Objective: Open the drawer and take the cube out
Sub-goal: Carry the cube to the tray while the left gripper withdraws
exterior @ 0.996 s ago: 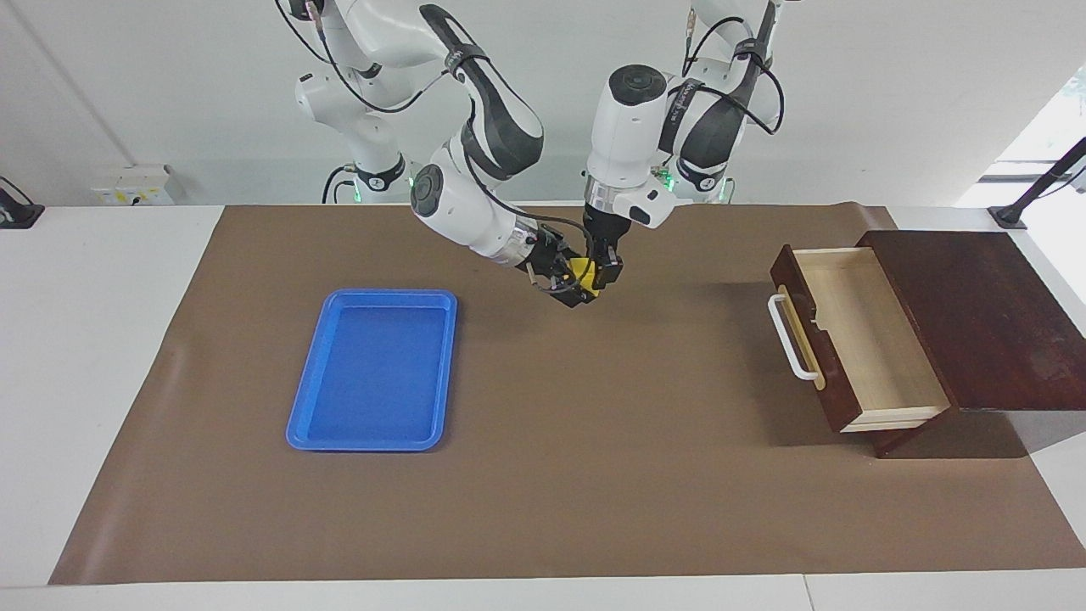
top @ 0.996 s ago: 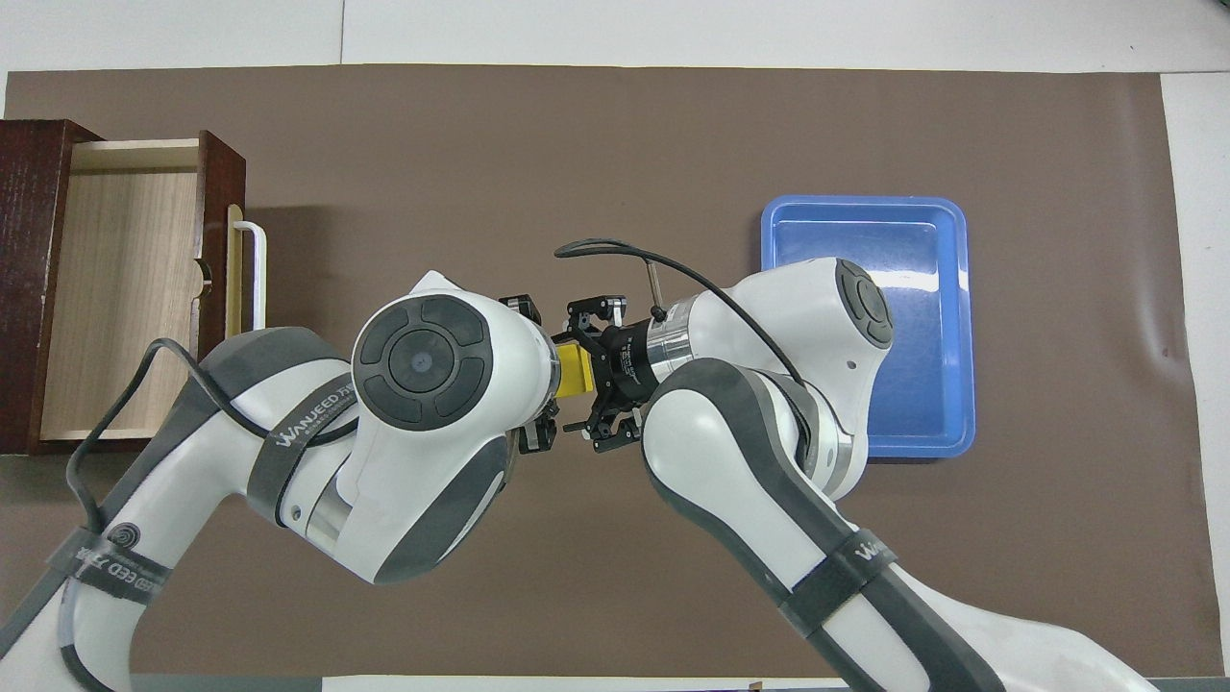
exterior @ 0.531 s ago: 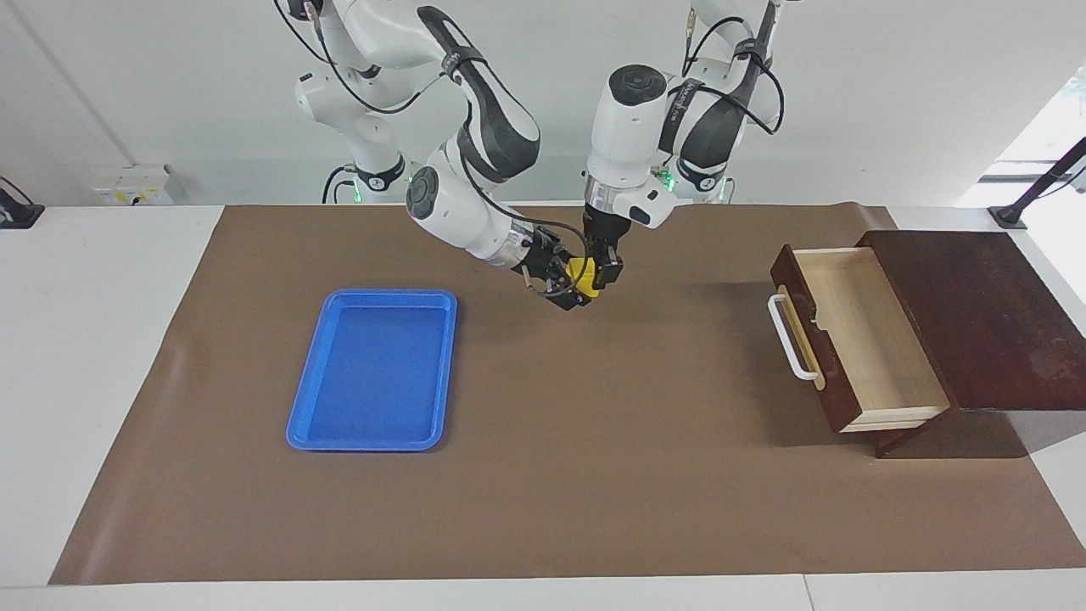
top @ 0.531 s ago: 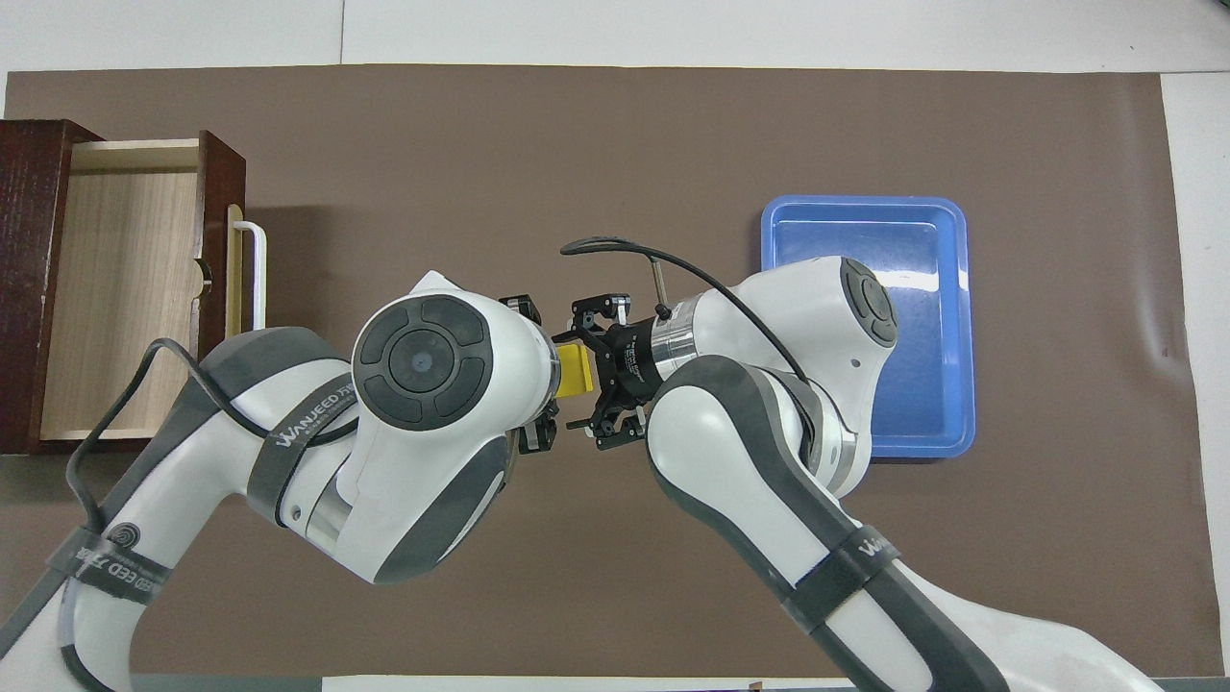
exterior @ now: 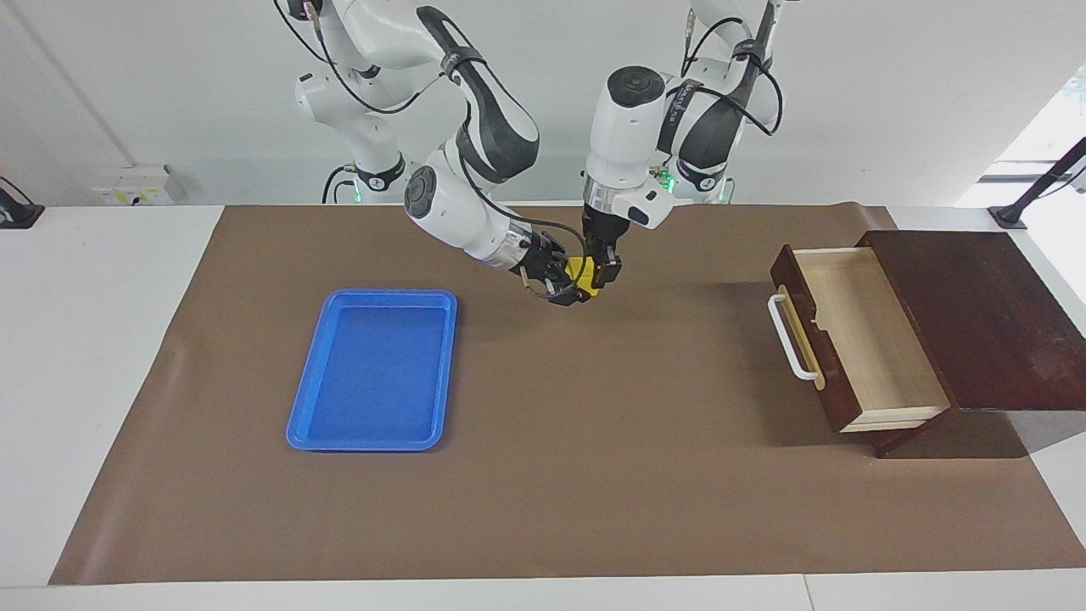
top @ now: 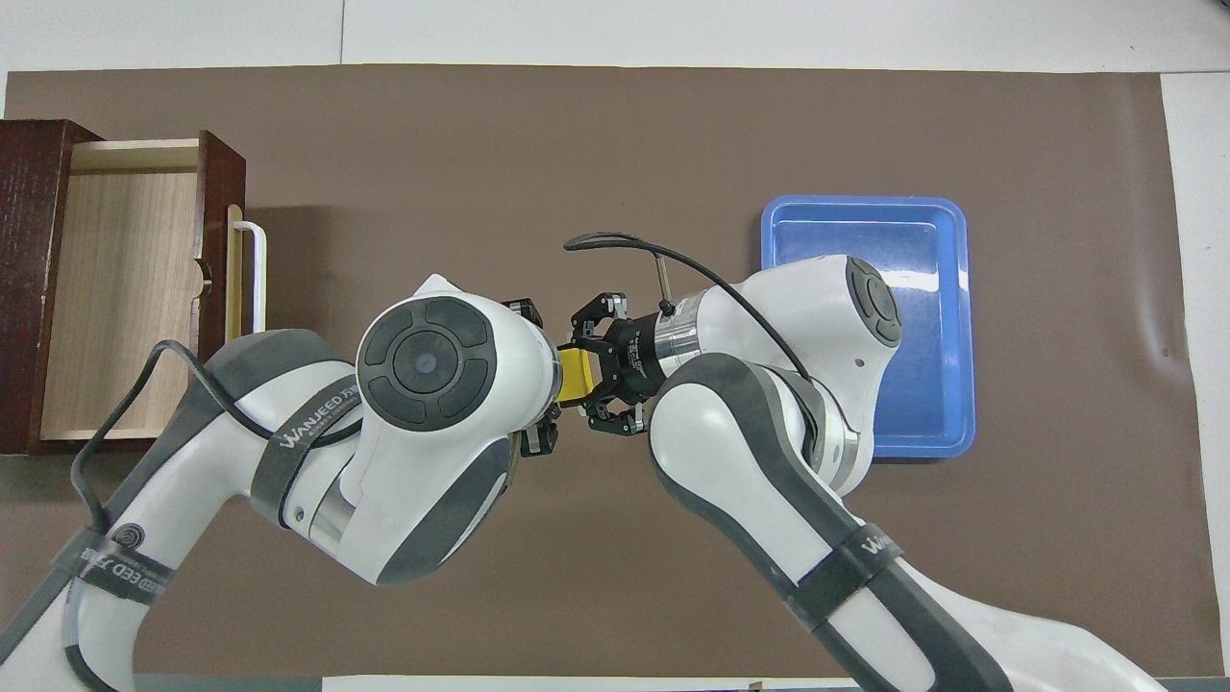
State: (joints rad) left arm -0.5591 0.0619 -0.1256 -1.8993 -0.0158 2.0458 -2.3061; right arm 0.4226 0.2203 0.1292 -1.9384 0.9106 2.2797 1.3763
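The small yellow cube [exterior: 584,271] hangs in the air over the middle of the brown mat. My left gripper [exterior: 599,277] points straight down and is shut on it. My right gripper [exterior: 568,285] comes in sideways from the tray's end, shut on the cube, with a finger on each side of it. In the overhead view the left wrist hides most of the left gripper, and the right gripper [top: 598,371] shows beside the cube. The dark brown drawer [exterior: 865,331] stands pulled out of its dark box at the left arm's end, and its pale interior [top: 125,288] holds nothing.
A flat blue tray [exterior: 373,373] lies on the mat toward the right arm's end, partly under the right arm in the overhead view [top: 922,250]. The drawer's white handle [exterior: 785,335] sticks out toward the table's middle. The dark box top [exterior: 976,314] lies beside the drawer.
Both grippers and the cube have stayed at about the same height. The right gripper's fingers have drawn in closer around the cube. The drawer and tray have not moved.
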